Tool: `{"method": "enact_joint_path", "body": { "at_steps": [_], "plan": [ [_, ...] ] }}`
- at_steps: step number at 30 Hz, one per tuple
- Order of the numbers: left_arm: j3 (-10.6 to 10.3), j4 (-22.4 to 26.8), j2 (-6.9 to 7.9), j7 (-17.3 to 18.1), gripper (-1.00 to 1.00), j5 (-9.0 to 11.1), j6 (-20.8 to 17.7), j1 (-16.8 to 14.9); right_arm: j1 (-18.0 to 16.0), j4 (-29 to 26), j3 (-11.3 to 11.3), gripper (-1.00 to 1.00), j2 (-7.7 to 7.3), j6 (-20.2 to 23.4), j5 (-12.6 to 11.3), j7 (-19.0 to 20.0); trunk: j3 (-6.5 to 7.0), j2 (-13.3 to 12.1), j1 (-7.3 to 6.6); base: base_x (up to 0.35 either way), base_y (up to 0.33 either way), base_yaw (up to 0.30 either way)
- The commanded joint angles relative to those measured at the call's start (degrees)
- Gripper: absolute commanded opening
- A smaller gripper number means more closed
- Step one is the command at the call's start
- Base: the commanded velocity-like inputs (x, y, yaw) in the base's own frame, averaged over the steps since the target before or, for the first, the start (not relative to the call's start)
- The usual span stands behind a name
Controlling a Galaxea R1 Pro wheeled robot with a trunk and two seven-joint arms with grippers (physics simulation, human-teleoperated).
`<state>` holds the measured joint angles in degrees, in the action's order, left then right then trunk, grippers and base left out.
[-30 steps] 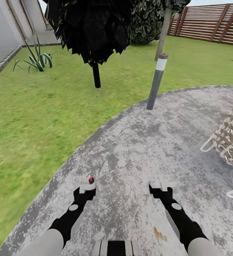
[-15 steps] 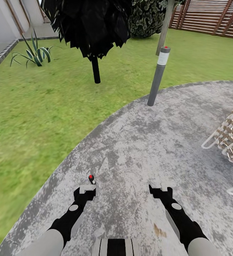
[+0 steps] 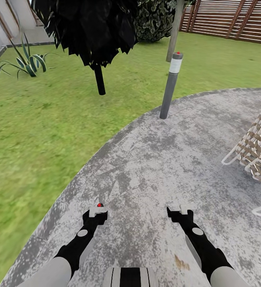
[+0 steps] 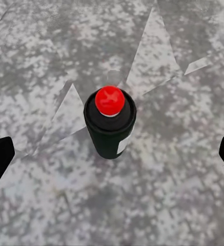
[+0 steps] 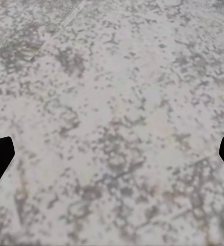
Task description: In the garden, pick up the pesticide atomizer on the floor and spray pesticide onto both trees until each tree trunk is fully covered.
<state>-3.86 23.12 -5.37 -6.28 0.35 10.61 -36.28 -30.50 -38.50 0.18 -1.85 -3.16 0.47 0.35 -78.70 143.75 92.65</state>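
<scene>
On the far left, at about ten o'clock in the head view, a spiky plant [image 3: 24, 63] grows in the green grass [image 3: 38, 131]. Near eleven o'clock stands a dark leafy bush on a thin black stem [image 3: 99, 79]. At one o'clock a grey lamp post [image 3: 169, 85] stands at the edge of the grey paved circle [image 3: 174, 159], and just behind it is a pale tree trunk [image 3: 173, 32]. A brown fence [image 3: 234, 20] runs along the back. At three o'clock sits a woven chair [image 3: 258, 151].

The left gripper [image 3: 97, 211] hangs low at seven o'clock. Its fingers are spread wide and hold nothing. Right under it stands the pesticide atomizer [image 4: 110, 125], a small black can with a red top, upright on the paving. The right gripper [image 3: 182, 209] at five o'clock is wide open too, with bare paving below.

I think the robot is at the picking-up step. Next the left gripper should go down around the can and close, gently so it does not tip.
</scene>
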Motion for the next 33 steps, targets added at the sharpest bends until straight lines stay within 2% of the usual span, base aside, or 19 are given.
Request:
{"method": "enact_joint_path", "body": {
  "at_steps": [1,22,27,33],
  "plan": [
    [0.00,0.00,0.00,0.00,1.00,0.00,0.01,0.01,0.00,0.00,0.00,1.00,0.00,0.00,0.00,0.00,0.00,0.00,0.00,0.002,0.002,-0.010],
    [0.10,1.07,-0.02,0.11,1.00,-0.07,0.02,-0.36,0.00,-0.11,0.01,1.00,0.00,0.00,-0.02,0.00,0.00,0.00,0.00,0.027,0.039,-0.031],
    [0.15,1.22,-0.20,0.05,1.00,-2.14,0.02,-0.82,-0.02,-5.11,0.00,1.00,-0.04,0.09,-0.05,0.00,0.00,0.00,0.00,0.000,0.000,0.000],
    [0.17,1.23,-0.32,0.04,1.00,-2.81,0.02,-0.90,0.00,-11.24,-0.02,1.00,-0.07,0.17,-0.09,0.00,-0.89,0.05,0.10,0.000,0.000,0.000]
  ]
}}
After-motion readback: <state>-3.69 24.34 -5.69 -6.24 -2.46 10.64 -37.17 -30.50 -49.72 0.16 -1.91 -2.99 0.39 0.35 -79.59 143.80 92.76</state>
